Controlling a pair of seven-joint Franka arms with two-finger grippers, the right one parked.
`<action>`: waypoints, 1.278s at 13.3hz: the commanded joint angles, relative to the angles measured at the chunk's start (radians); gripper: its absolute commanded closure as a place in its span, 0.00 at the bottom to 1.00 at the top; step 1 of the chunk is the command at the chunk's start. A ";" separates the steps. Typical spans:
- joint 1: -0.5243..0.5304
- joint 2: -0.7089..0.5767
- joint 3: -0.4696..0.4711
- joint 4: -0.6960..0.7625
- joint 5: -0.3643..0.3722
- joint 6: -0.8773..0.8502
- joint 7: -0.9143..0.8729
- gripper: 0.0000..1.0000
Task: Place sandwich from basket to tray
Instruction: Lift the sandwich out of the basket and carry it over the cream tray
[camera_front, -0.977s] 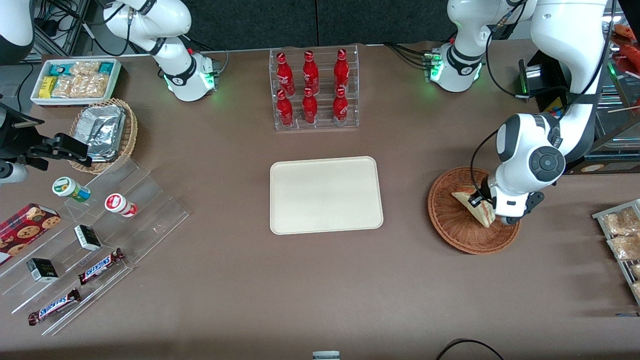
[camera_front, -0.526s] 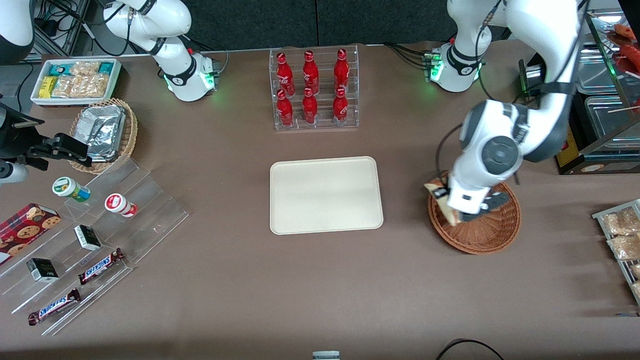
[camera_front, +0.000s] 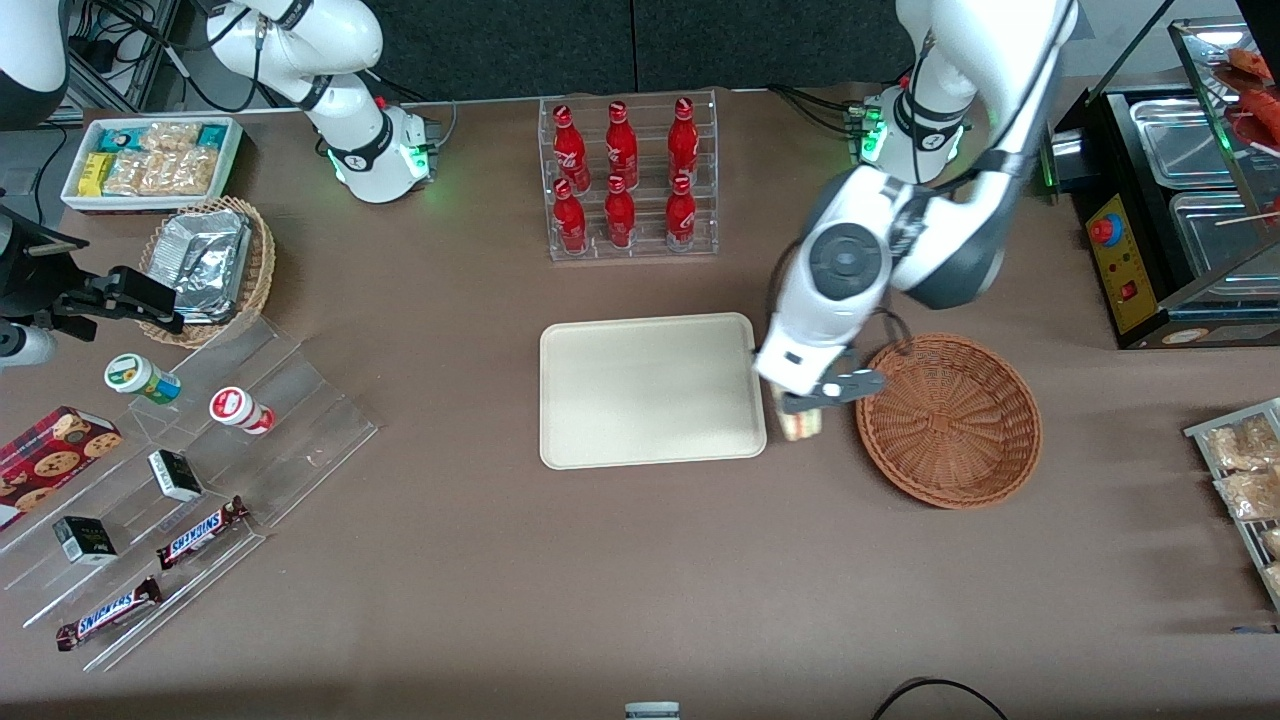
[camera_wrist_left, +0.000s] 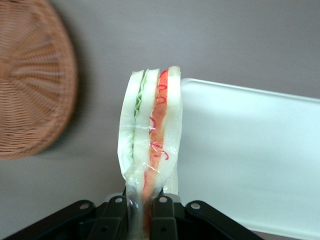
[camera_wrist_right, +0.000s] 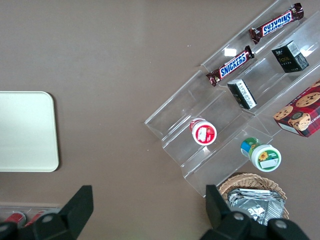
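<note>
My left gripper is shut on the sandwich, a clear-wrapped wedge of white bread with red-orange and green filling. It holds the sandwich in the air between the basket and the tray, just at the tray's edge. In the left wrist view the gripper pinches the sandwich by its wrapped end, with the tray beside it and the basket on its outer side. The reddish-brown wicker basket holds nothing.
A clear rack of red bottles stands farther from the front camera than the tray. Toward the parked arm's end are a tan wicker basket of foil packs, a white bin of snacks and clear steps with candy bars. Packets lie at the working arm's end.
My gripper has lifted the sandwich out of the basket and carried it sideways to the tray's edge. The basket is left holding nothing.
</note>
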 joint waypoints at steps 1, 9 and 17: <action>-0.080 0.135 0.008 0.158 -0.013 -0.026 -0.006 1.00; -0.210 0.285 0.011 0.288 -0.025 -0.015 -0.051 1.00; -0.244 0.376 0.012 0.345 0.003 0.010 -0.051 1.00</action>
